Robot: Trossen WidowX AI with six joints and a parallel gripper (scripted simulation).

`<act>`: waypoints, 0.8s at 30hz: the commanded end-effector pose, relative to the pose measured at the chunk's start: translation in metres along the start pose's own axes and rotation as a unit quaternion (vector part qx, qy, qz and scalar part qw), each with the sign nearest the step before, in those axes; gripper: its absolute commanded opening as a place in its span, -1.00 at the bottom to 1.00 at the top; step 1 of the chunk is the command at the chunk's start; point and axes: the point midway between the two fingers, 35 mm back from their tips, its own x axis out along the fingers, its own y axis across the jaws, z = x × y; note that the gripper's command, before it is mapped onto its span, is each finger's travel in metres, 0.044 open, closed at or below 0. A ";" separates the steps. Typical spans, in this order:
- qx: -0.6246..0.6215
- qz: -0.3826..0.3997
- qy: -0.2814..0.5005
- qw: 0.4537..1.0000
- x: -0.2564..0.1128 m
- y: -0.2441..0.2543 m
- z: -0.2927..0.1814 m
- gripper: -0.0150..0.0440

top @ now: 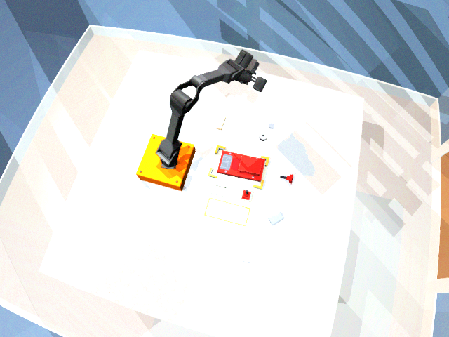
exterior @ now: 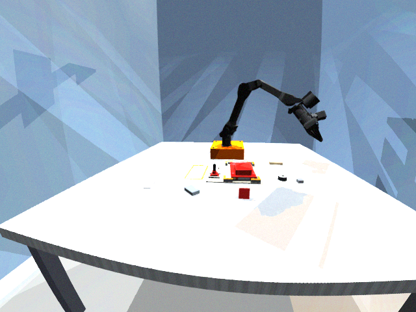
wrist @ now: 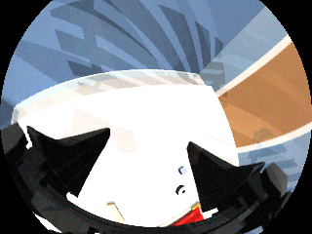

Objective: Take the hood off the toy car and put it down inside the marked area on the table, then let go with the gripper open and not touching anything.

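The red toy car (top: 226, 175) (exterior: 251, 174) (wrist: 191, 217) sits among yellow corner brackets. A raised red part (top: 251, 165) (exterior: 243, 169) lies on top of it, toward the end away from the arm's base; I cannot tell for certain that it is the hood. A grey panel (top: 226, 161) shows at the car's other end. The marked area is a thin yellow outline (top: 225, 220) (exterior: 200, 165) on the table beside the car. My gripper (top: 259, 85) (exterior: 320, 138) (wrist: 149, 139) is open and empty, high above the table, well away from the car.
Red pieces with black pegs (top: 246, 194) (top: 287, 177) stand near the car. A grey block (top: 276, 218) (exterior: 192, 190) lies beyond the marked area. A black and white round piece (top: 262, 137) (wrist: 181, 190), a small grey block (top: 271, 126) and a beige strip (top: 221, 123) lie on the car's other side.
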 end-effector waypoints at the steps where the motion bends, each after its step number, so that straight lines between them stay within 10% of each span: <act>1: 0.001 0.000 0.002 1.000 0.000 -0.002 -0.001 1.00; 24: 0.286 -0.068 0.243 0.924 -0.047 -0.180 -0.174 1.00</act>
